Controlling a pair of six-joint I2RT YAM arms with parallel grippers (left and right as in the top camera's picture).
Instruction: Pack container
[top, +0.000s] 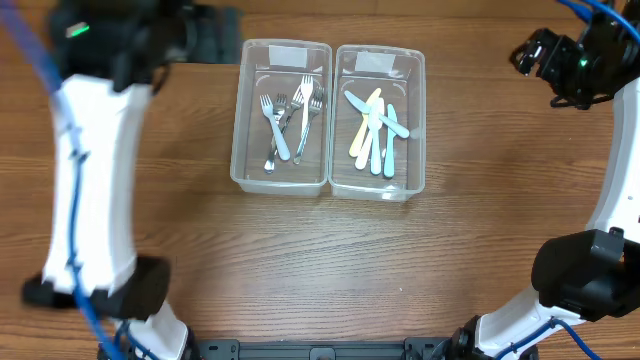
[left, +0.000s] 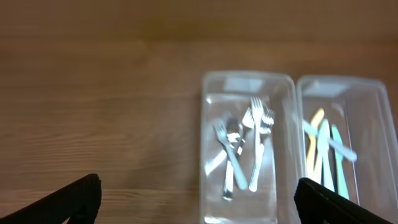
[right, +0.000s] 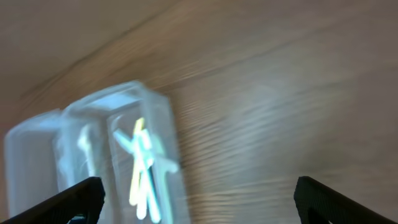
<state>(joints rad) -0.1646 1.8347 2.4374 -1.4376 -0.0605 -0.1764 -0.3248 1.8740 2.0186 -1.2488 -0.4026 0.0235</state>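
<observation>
Two clear plastic containers stand side by side at the table's middle. The left container (top: 244, 150) (left: 210, 143) holds several forks (top: 290, 118) (left: 244, 143), metal and pale plastic. The right container (top: 416, 150) (left: 373, 124) (right: 163, 143) holds several plastic knives (top: 377, 132) (left: 323, 152) (right: 143, 163), yellow and teal. My left gripper (left: 199, 208) is open and empty, high above the wood left of the containers. My right gripper (top: 548, 62) (right: 199, 202) is open and empty at the far right, away from the containers.
The table is brown wood (top: 320, 260). The left arm's white link (top: 90, 190) runs down the left side. The right arm's base (top: 585, 275) sits at the right front. The right wrist view is blurred.
</observation>
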